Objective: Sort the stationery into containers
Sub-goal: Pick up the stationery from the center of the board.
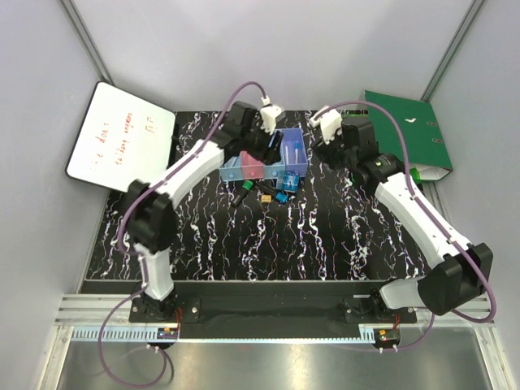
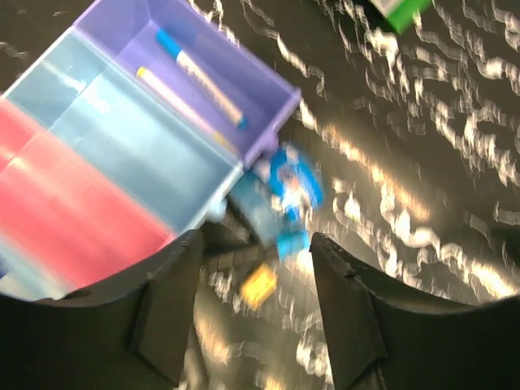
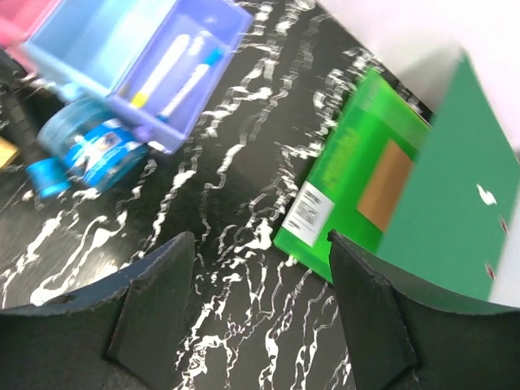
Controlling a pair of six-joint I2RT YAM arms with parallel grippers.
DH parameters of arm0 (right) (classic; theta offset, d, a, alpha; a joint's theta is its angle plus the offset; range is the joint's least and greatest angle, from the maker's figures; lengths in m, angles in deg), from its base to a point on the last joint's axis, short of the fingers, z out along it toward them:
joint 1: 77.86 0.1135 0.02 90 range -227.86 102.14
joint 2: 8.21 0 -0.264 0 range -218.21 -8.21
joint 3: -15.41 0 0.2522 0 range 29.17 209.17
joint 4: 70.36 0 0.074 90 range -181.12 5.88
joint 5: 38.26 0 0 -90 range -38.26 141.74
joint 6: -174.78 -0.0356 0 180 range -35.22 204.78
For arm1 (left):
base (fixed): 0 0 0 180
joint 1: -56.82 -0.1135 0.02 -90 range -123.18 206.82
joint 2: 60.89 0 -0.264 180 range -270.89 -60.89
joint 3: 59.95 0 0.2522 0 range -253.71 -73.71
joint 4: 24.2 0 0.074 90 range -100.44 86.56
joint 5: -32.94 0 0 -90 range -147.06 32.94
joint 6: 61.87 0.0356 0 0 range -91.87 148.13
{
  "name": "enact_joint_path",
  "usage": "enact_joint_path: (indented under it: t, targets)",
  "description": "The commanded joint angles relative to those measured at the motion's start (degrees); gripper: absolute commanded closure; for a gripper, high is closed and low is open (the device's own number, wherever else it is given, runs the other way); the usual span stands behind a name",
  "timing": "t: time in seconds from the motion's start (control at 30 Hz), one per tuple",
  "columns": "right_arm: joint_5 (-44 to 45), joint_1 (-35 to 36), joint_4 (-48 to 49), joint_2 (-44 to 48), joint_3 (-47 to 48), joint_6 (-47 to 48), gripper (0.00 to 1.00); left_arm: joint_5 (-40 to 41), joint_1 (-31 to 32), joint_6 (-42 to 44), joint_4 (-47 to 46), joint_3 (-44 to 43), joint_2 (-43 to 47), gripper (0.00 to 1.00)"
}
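Note:
The joined containers (image 1: pixel 252 168) sit at mid-table: light blue, pink, blue and purple bins. The purple bin (image 2: pixel 244 89) holds two white markers (image 2: pixel 199 73), one blue-capped; they also show in the right wrist view (image 3: pixel 175 73). In front of the bins lie a blue roll (image 1: pixel 286 180), a green/black marker (image 1: pixel 242 195), a yellow piece (image 1: pixel 266 197) and a black marker with a blue cap (image 1: pixel 281 197). My left gripper (image 2: pixel 256 244) is open and empty, held above the blue bin. My right gripper (image 3: pixel 260 244) is open and empty over bare mat, right of the roll (image 3: pixel 93 146).
A large green binder (image 1: pixel 410 130) lies at the back right, close to my right gripper; it fills the right of the right wrist view (image 3: pixel 406 179). A whiteboard with red writing (image 1: pixel 122 138) leans at the back left. Grey walls enclose the black marbled mat (image 1: pixel 268 244).

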Motion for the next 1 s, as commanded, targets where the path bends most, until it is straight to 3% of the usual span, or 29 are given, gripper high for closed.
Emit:
enact_joint_path:
  t: [0.0, 0.2, 0.4, 0.53, 0.97]
  targets:
    - [-10.6, -0.2, -4.4, -2.8, 2.6, 7.6, 0.25, 2.8, -1.2, 9.3, 0.1, 9.0, 8.5, 0.37]
    - [-14.0, 1.1, -7.4, -10.5, 4.7, 15.7, 0.24, 6.9, -2.5, 11.8, 0.9, 18.1, 15.8, 0.36]
    - [-11.7, 4.4, -8.6, -18.3, 7.6, 26.0, 0.17, 10.0, -3.3, 13.3, 1.1, 22.7, 18.5, 0.35]
    - [-12.3, 5.7, -9.6, -22.9, 10.7, 27.7, 0.12, 10.8, -3.6, 13.6, 1.0, 23.5, 18.6, 0.35]
    - [-16.4, 9.2, -9.0, -33.5, 15.9, 25.3, 0.11, 12.1, -5.8, 14.2, 1.1, 24.8, 21.1, 0.35]
